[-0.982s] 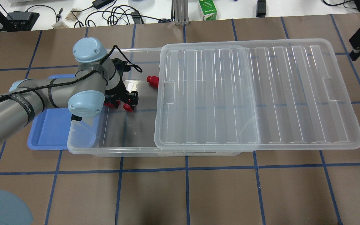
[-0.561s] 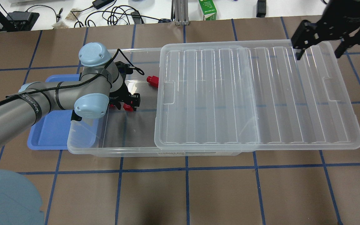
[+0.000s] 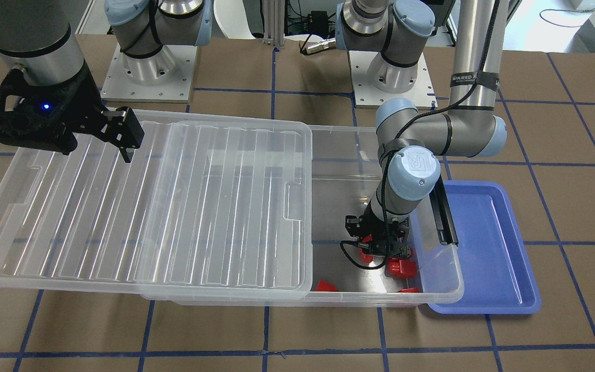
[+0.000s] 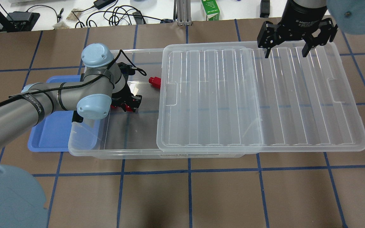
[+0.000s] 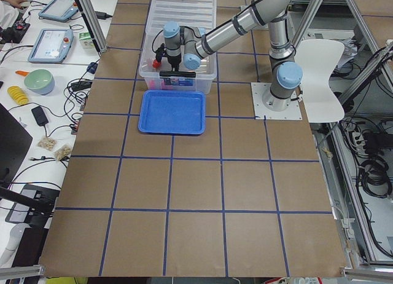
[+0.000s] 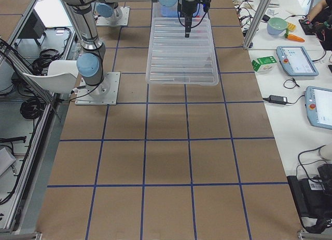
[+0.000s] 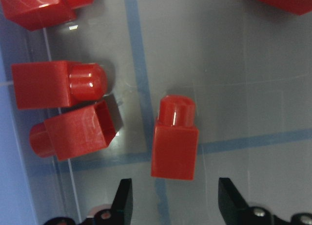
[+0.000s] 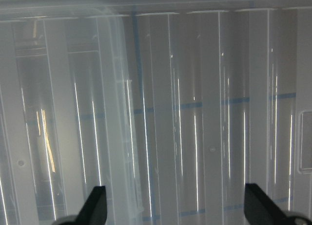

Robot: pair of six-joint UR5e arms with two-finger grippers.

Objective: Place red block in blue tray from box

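My left gripper [image 4: 128, 104] has closed and reaches down into the open end of the clear box [image 4: 131, 148]. In the left wrist view a red block [image 7: 175, 140] with its stub pointing away is gripped between the gripper's fingers. Two similar red pieces [image 7: 68, 108] lie to its left by the box wall. The blue tray [image 4: 52, 133] sits outside that end of the box, partly under my left arm. My right gripper [image 4: 285, 53] is open and empty above the far edge of the lid [image 4: 265, 95].
The ribbed lid is slid sideways and covers most of the box. Another red piece [image 4: 154, 81] lies by the lid's edge, and a red wedge [image 3: 325, 285] by the box wall. Cables and a green carton [image 4: 210, 9] lie beyond the table.
My left gripper has shifted slightly over the red pieces in the box. My right gripper has moved left over the lid's far edge.
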